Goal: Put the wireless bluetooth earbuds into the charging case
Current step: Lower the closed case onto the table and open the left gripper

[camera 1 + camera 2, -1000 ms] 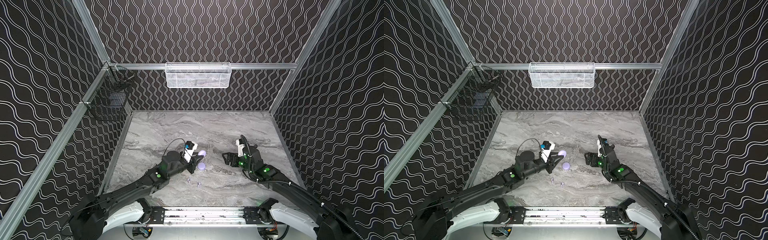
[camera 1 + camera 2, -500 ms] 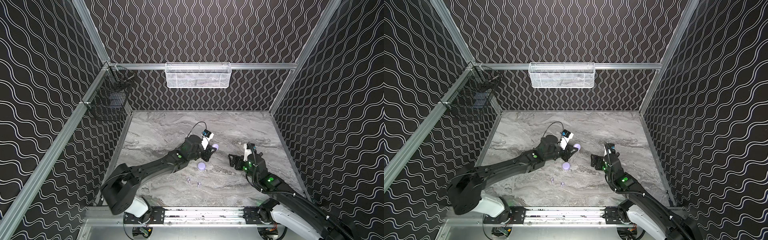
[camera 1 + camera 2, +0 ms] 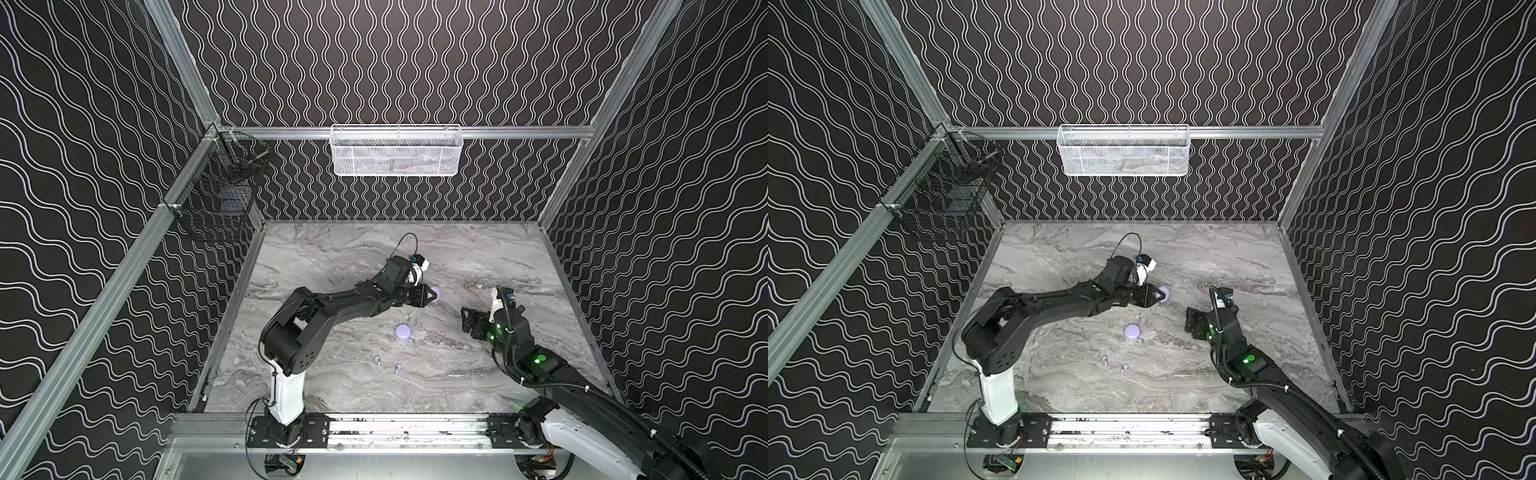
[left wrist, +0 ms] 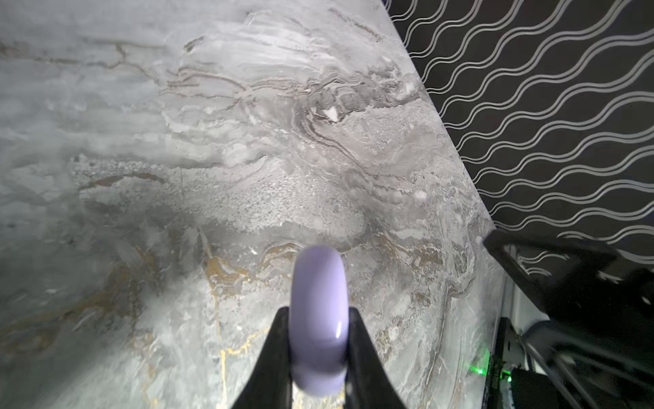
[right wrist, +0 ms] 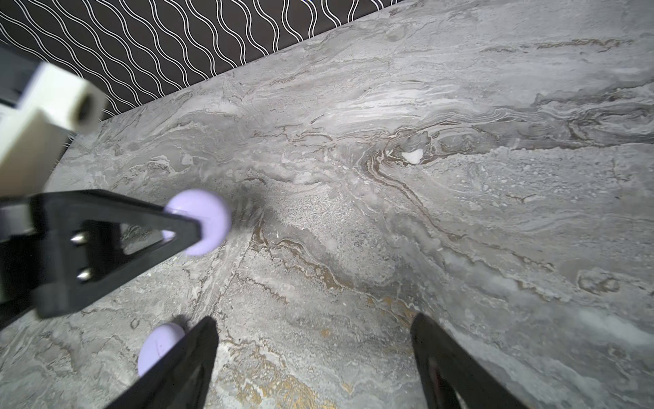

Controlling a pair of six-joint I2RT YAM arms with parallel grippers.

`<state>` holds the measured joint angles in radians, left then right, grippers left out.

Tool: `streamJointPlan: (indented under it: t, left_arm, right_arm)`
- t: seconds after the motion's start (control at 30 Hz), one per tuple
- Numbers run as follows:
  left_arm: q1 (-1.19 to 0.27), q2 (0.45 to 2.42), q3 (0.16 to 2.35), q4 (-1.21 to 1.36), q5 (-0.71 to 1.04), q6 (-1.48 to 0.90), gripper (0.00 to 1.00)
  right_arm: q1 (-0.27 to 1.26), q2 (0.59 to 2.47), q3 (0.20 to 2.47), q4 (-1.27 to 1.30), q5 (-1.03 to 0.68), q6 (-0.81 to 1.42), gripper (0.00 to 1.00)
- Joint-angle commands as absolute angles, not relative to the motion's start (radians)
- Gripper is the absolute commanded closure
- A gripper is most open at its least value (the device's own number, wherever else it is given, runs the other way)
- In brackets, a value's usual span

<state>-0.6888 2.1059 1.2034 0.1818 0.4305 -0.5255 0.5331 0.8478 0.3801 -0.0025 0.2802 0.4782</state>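
My left gripper (image 3: 430, 293) (image 3: 1158, 294) is shut on a round lavender charging case (image 3: 436, 291) (image 3: 1165, 293), held above the marble table near its middle. In the left wrist view the case (image 4: 318, 311) stands edge-on between the jaws of the left gripper (image 4: 318, 340). A second lavender case (image 3: 402, 331) (image 3: 1132, 332) (image 5: 155, 345) lies flat on the table. Two tiny earbuds (image 3: 377, 359) (image 3: 398, 368) (image 3: 1105, 359) (image 3: 1124, 367) lie nearer the front. My right gripper (image 3: 464, 320) (image 3: 1187, 321) (image 5: 315, 354) is open and empty, low over the table to the right of both cases.
A white mesh basket (image 3: 397, 151) hangs on the back wall. A black wire basket (image 3: 220, 203) hangs on the left wall. Patterned walls close in the marble table (image 3: 478, 257) on three sides. The right arm's links (image 4: 566, 283) show in the left wrist view.
My left arm has stretched out, carrying the held case to the right and farther back. The right arm has changed posture, its gripper staying open near the same spot.
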Motion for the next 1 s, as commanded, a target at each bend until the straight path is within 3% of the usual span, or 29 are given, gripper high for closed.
streamJointPlan:
  t: [0.0,0.37,0.97]
  left_arm:
    - [-0.665,2.156,1.241,0.190,0.500,-0.569,1.00]
    - [-0.622,2.283,1.326,0.155,0.543,-0.595,0.99]
    - [-0.604,2.358,1.391,0.127,0.570,-0.620,0.88]
  right_arm:
    - [0.534,0.859,0.384,0.021,0.299,0.483,0.12]
    - [0.534,0.893,0.394,0.020,0.290,0.482,0.12]
    - [0.534,0.907,0.400,0.015,0.291,0.480,0.12]
